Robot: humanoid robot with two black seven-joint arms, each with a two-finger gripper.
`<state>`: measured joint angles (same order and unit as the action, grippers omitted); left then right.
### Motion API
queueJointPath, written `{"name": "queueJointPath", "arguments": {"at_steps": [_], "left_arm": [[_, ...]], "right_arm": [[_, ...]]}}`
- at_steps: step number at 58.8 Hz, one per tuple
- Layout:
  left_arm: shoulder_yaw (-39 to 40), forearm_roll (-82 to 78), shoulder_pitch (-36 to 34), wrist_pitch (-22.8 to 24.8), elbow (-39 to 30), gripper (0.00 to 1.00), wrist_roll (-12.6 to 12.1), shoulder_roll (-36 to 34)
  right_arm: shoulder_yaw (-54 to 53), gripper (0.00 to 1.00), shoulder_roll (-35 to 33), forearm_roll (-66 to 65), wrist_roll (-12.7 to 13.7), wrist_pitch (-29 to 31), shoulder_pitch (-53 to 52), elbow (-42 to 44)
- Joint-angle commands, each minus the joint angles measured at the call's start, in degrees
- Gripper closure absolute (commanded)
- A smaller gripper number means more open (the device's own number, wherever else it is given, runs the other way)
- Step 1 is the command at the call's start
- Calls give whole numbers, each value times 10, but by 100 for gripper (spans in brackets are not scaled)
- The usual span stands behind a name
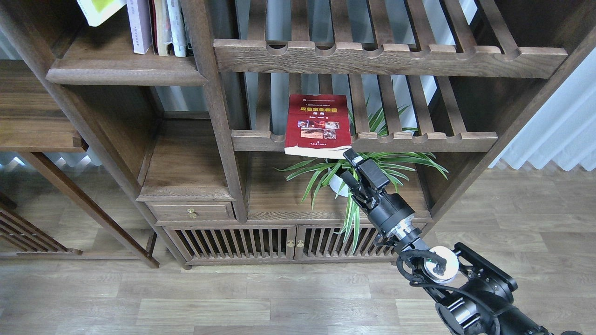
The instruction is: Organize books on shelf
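Observation:
The dark red book [318, 124] lies flat on the slatted middle rack, its front edge overhanging the rail. My right gripper [348, 166] is open and empty, just below the book's front right corner, not touching it. The pale lavender book [138, 25] stands upright on the solid dark-brown shelf [121, 70] at upper left. The yellow-green book [98, 9] hangs tilted above that shelf's left part, cut off by the top edge; what holds it is out of view. My left gripper is not in view.
More upright books [170, 28] stand right of the lavender one, against a post [205, 70]. A potted green plant [372, 163] sits under the rack, right behind my right gripper. Below are a drawer [188, 211] and slatted cabinet doors [260, 242].

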<state>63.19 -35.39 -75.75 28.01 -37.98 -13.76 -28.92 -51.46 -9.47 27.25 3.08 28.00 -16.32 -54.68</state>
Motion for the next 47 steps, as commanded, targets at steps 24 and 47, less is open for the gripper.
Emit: {"name": "queueJointPath", "arguments": {"at_steps": [24, 47], "left_arm": [[-2, -54, 21, 0, 29, 100, 128, 24], [-3, -54, 36, 0, 65, 99, 137, 54]], "right_arm": [[-7, 1, 2, 4, 0, 0, -6, 0], [-9, 1, 2, 5, 0, 0, -6, 0]]}}
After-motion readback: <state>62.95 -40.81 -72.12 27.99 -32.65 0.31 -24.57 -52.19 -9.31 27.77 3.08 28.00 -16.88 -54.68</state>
